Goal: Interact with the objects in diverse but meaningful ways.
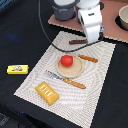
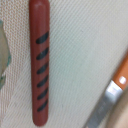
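Observation:
A thin brown stick (image 1: 77, 42), seen close in the wrist view as a reddish-brown rod with dark slanted marks (image 2: 40, 60), lies on the striped placemat (image 1: 35, 80). My gripper (image 1: 94, 40) hangs just above the mat at the stick's end toward the exterior view's right. Its fingers are hidden behind the white hand but one fingertip shows at the wrist view's left edge. A red tomato (image 1: 66, 60) sits on a round tan board (image 1: 73, 71). An orange ridged bread block (image 1: 47, 93) lies at the mat's near corner. The yellow labelled bar (image 1: 17, 69) rests off the mat. A grey pot (image 1: 62, 10) stands behind.
An orange-handled knife (image 1: 88, 58) (image 2: 119, 77) lies beside the board. A fork (image 1: 67, 81) lies in front of it. A pale bowl (image 1: 123, 18) stands on a pinkish mat (image 1: 112, 30) at the back. A black cable (image 1: 47, 35) loops over the mat.

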Available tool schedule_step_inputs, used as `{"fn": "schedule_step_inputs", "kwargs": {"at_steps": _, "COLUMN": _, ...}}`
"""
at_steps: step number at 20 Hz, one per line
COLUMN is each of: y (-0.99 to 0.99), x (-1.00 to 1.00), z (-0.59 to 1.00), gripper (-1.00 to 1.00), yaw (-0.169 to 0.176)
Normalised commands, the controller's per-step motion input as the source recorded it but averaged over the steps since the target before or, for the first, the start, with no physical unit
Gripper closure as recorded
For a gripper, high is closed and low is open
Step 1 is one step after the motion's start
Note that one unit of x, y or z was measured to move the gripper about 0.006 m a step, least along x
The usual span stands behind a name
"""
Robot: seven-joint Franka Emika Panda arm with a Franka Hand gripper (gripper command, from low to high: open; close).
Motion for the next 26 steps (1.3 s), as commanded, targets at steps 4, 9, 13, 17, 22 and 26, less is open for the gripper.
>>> {"fn": "schedule_step_inputs", "kwargs": {"at_steps": 4, "y": -0.68, "x": 0.34, "z": 0.12, "gripper": -1.0, "yaw": -0.027}}
{"fn": "schedule_step_inputs", "kwargs": {"at_steps": 9, "y": -0.75, "x": 0.2, "z": 0.03, "gripper": -1.0, "yaw": -0.059}}
{"fn": "schedule_step_inputs", "kwargs": {"at_steps": 13, "y": -0.77, "x": 0.01, "z": 0.37, "gripper": -1.0, "yaw": -0.065}}
{"fn": "schedule_step_inputs", "kwargs": {"at_steps": 17, "y": -0.56, "x": 0.06, "z": 0.72, "gripper": -1.0, "yaw": -0.098}}
{"fn": "schedule_step_inputs", "kwargs": {"at_steps": 22, "y": -0.32, "x": 0.12, "z": 0.63, "gripper": -1.0, "yaw": -0.139}}
{"fn": "schedule_step_inputs", "kwargs": {"at_steps": 26, "y": -0.12, "x": 0.01, "z": 0.03, "gripper": -1.0, "yaw": -0.106}}
